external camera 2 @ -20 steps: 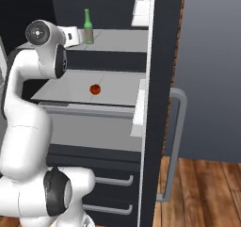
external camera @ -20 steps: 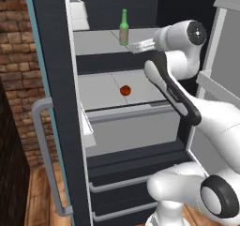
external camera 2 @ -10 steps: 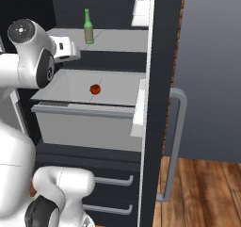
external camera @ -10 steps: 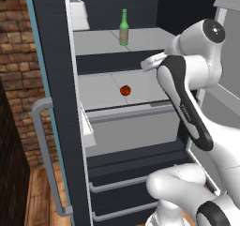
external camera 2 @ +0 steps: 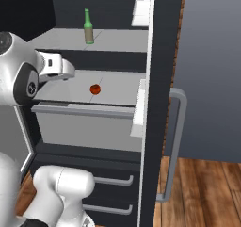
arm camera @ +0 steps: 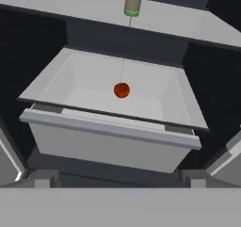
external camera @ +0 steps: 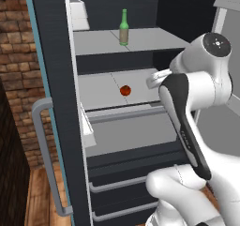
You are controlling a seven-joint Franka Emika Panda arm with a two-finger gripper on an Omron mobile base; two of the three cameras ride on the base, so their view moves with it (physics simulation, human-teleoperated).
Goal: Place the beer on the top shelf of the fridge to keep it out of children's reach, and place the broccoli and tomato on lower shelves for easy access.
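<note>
Brick wall (external camera: 18, 79), wooden floor (external camera 2: 202, 193)

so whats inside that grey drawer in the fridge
The grey drawer looks empty; the tomato lies on the shelf above it. The front wall hides the floor strip right behind it.

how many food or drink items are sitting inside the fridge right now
2. The beer stands upright on the upper grey shelf, and the tomato sits on the shelf below it. More could be hidden behind the arm or down in the drawer.

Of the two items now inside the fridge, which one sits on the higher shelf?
The beer, the tall green bottle, stands upright on the upper grey shelf; the round red tomato lies one level below.
</note>
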